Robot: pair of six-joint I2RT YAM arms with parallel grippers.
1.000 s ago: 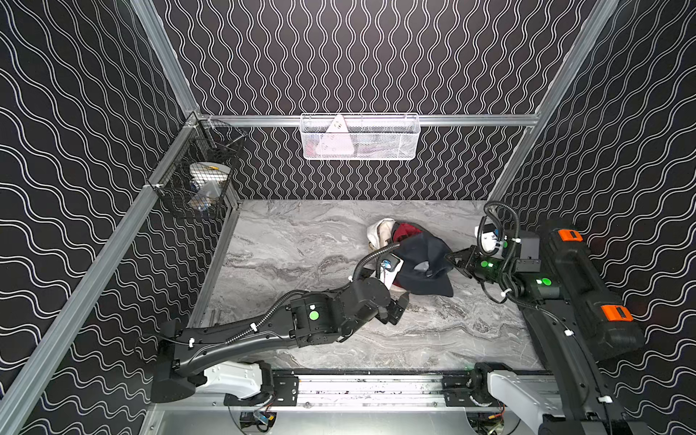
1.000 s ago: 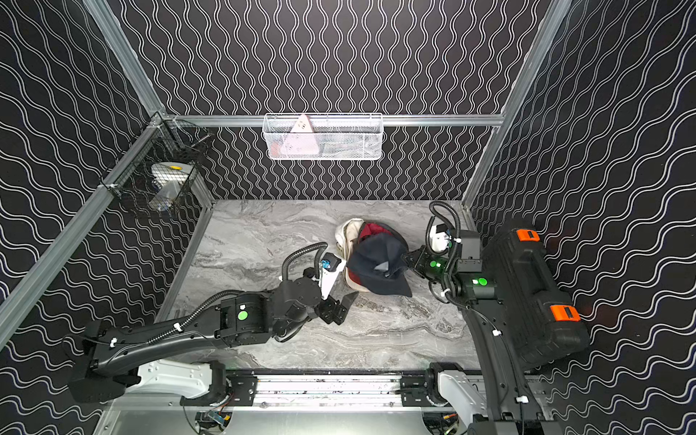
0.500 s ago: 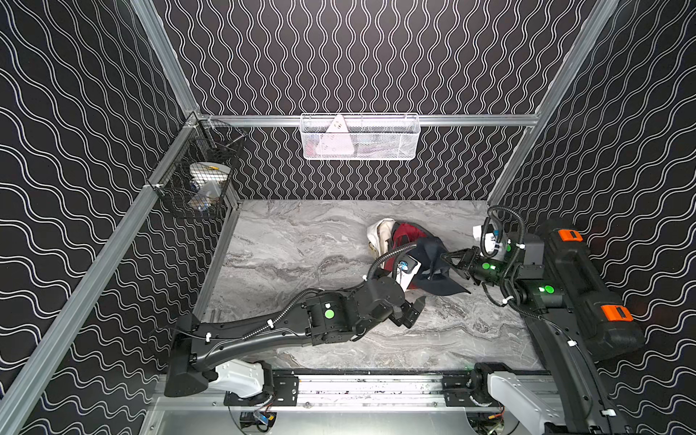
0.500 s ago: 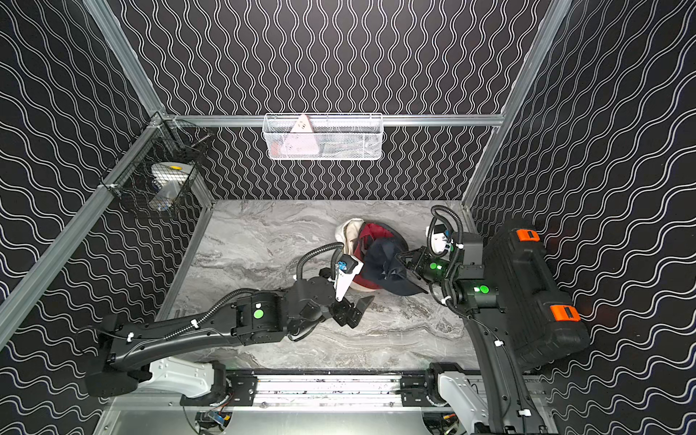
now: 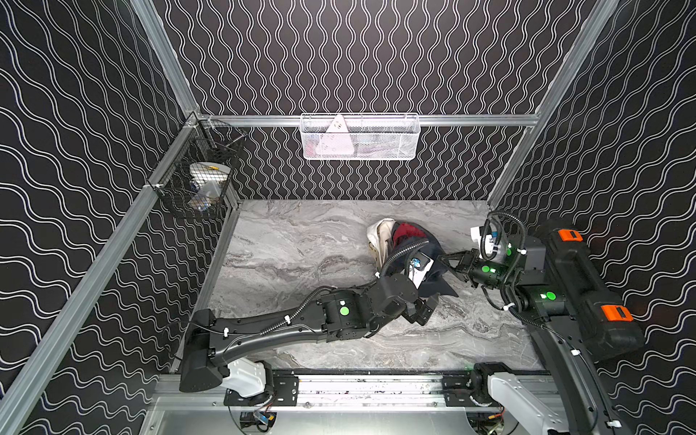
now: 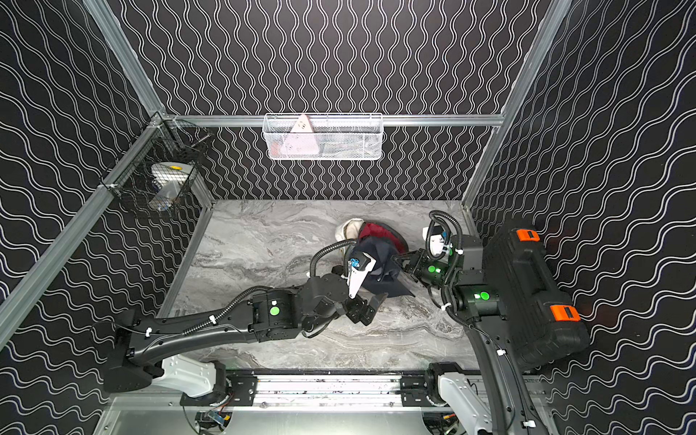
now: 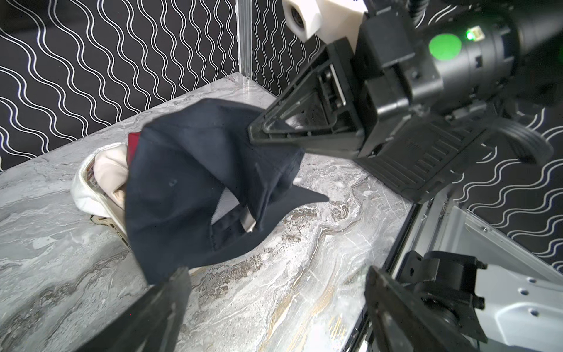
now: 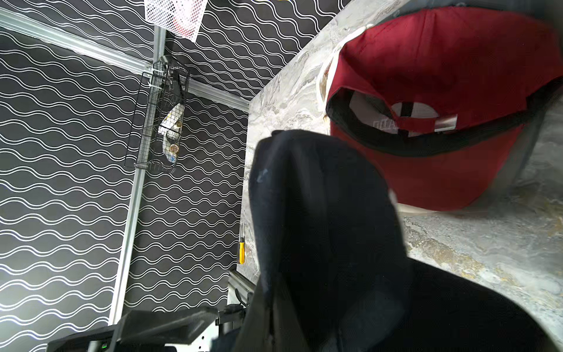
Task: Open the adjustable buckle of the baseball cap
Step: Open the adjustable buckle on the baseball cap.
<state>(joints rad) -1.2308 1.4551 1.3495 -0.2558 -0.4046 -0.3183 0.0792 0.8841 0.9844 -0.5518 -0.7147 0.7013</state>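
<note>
Navy cap (image 7: pixel 182 183) hangs over the tabletop (image 7: pixel 45 243), its crown clamped in the right hand (image 7: pixel 254 131). The buckle (image 7: pixel 247 220) on the rear strap lies straight ahead of the nearer left hand (image 7: pixel 275 274), whose jaws stand wide apart and empty. The strap runs roughly along their opening line, so a wrist turn seems needed. Red cap (image 8: pixel 441 61) and white cap (image 7: pixel 106 170) lie behind, clear of the path

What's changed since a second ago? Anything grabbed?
The left hand, open, swung rightward to sit just in front of the navy cap. The right hand kept its pinch on that cap, bunching and tilting it up slightly. Nothing new was grabbed. The red cap and cream cap stayed put.
</note>
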